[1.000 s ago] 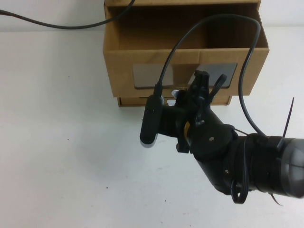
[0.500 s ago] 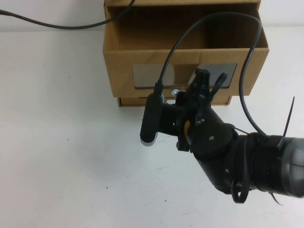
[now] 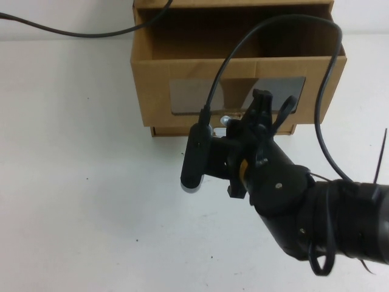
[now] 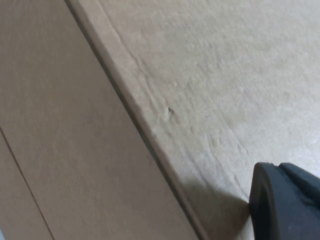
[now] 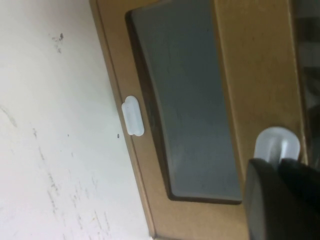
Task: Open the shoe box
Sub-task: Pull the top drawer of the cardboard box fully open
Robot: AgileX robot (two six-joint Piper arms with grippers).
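Observation:
The brown cardboard shoe box stands at the back of the white table, and its front flap has a grey window. My right gripper is at the flap's front, right of the middle. In the right wrist view this gripper is shut on a white tab on the flap beside the window. My left gripper is out of the high view. Its wrist view shows one dark finger close against a cardboard panel.
A second white tab sits on the flap's lower edge by the table. A black cable runs across the table's back left, and my right arm's cable loops over the box. Bare white table lies left and in front.
The right gripper has shut on the white tab. The flap's top edge has come slightly toward the camera, and the window looks a little larger. The arm has shifted slightly right.

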